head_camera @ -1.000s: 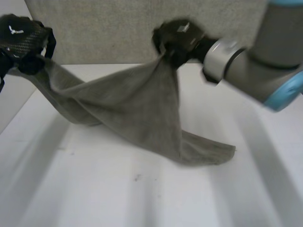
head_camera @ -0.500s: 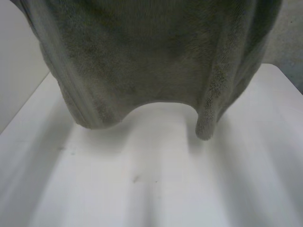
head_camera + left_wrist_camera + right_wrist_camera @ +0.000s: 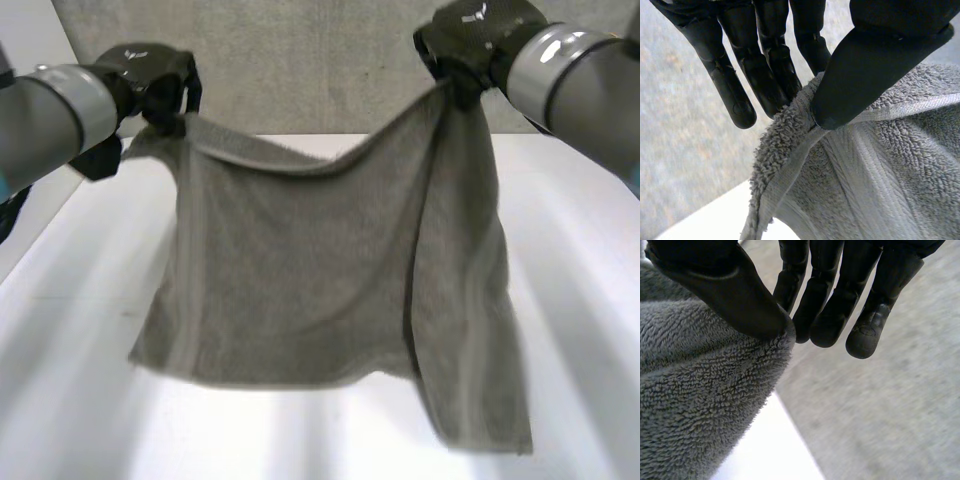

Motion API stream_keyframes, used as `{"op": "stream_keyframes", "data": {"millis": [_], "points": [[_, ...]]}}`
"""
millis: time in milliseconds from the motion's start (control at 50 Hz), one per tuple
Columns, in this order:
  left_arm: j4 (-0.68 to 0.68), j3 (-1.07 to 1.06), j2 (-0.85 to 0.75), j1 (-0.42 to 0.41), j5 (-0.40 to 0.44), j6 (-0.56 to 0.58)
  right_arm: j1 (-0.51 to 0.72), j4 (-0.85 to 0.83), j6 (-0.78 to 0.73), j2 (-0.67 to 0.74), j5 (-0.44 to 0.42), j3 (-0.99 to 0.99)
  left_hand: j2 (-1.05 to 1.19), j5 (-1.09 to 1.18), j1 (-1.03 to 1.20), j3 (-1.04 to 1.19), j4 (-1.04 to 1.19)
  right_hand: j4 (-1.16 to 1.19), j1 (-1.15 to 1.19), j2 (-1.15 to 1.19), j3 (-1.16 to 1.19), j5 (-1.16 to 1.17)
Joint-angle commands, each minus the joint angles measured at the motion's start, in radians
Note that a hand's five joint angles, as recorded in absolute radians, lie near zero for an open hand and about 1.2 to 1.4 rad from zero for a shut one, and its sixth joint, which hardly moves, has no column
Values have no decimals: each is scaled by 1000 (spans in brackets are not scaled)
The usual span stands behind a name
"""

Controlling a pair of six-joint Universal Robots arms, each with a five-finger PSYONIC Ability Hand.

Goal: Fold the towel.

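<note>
Nearest me, the worktop [image 3: 80,400] is bare white from 7 to 5 o'clock. Above it hangs the grey towel [image 3: 320,270], spread broadside to me. Its lower hem runs across at 6 o'clock, and one bottom corner droops lower at 5 o'clock. I cannot tell whether that corner touches the surface. Farther out, at 10 o'clock, the left hand [image 3: 155,85] pinches one top corner, thumb [image 3: 860,80] pressed on the hem against the fingers [image 3: 765,75]. At 1 o'clock the right hand [image 3: 470,45] pinches the other top corner between thumb and fingers, set a little higher. The top edge sags between them. My read is that this is the lift-and-spread step before the first fold. Next move calls for levelling both corners, then laying the hem down and carrying the held edge over it. No containers are in play. A grey backdrop [image 3: 300,60] stands at 12 o'clock.
</note>
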Motion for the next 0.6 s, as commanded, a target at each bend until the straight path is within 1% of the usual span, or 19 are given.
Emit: {"op": "stream_keyframes", "data": {"millis": [20, 40, 80, 100, 140, 260, 300, 320, 340, 380, 400, 420, 440, 460, 500, 520, 540, 560, 600], "points": [[258, 226, -55, -16, -48, -27, -9, -279, 80, 100, 56, -265, 178, 190, 199, 180, 177, 56, 59, 72, 66, 47], [259, 226, -55, -16, -49, -27, -9, -279, 80, 100, 56, -265, 178, 190, 199, 180, 177, 56, 59, 72, 66, 47], [359, 236, -16, -16, -128, -53, -14, -334, 97, 73, 62, -305, 178, 190, 199, 180, 177, 56, 59, 72, 66, 47], [360, 236, -16, -16, -128, -53, -14, -335, 97, 73, 62, -305, 178, 190, 199, 180, 177, 56, 59, 72, 66, 47], [406, 216, 17, -15, -170, -68, -15, -347, 97, 29, 54, -308, 178, 190, 199, 180, 177, 56, 59, 72, 66, 47], [380, 162, 31, -13, -173, -71, -15, -289, 92, 1, 46, -263, 178, 190, 199, 180, 177, 56, 59, 72, 66, 47], [349, 83, 41, -12, -171, -68, -15, -206, 77, -1, 42, -204, 178, 190, 199, 180, 177, 56, 59, 72, 66, 47], [338, 32, 45, -12, -170, -67, -15, -206, 77, -1, 42, -204, 178, 190, 199, 180, 177, 56, 59, 72, 66, 47], [338, 32, 45, -12, -170, -67, -14, -162, 68, 2, 40, -167, 178, 190, 199, 180, 177, 56, 59, 72, 66, 47], [328, -88, 50, -10, -168, -65, -14, -73, 36, 8, 42, -60, 178, 190, 199, 180, 177, 56, 59, 72, 66, 47], [328, -88, 50, -10, -168, -65, -14, -72, 35, 8, 42, -59, 178, 190, 199, 180, 177, 56, 59, 72, 66, 47], [329, -161, 56, -10, -167, -63, -14, -37, 20, 11, 40, 17, 178, 190, 199, 180, 177, 56, 59, 72, 66, 47], [329, -241, 60, -10, -165, -60, -14, -37, 20, 11, 40, 17, 178, 190, 199, 180, 177, 56, 59, 72, 66, 47], [329, -242, 61, -10, -165, -60, -15, -20, 13, 11, 40, 108, 178, 190, 199, 180, 177, 56, 59, 72, 66, 47], [341, -403, 67, -10, -156, -48, -18, -22, 3, 7, 40, 323, 178, 190, 199, 180, 177, 56, 59, 72, 66, 47], [341, -404, 67, -10, -156, -48, -18, -22, 3, 7, 40, 324, 178, 190, 199, 180, 177, 56, 59, 72, 66, 47], [353, -480, 65, -12, -145, -39, -21, -37, 2, 7, 37, 421, 178, 190, 199, 180, 177, 56, 59, 72, 66, 47], [354, -481, 65, -12, -145, -39, -21, -37, 2, 7, 37, 422, 178, 190, 199, 180, 177, 56, 59, 72, 66, 47], [390, -615, 62, -16, -125, -13, -21, -100, 2, 11, 7, 602, 178, 190, 199, 180, 177, 56, 59, 72, 66, 47]]}}
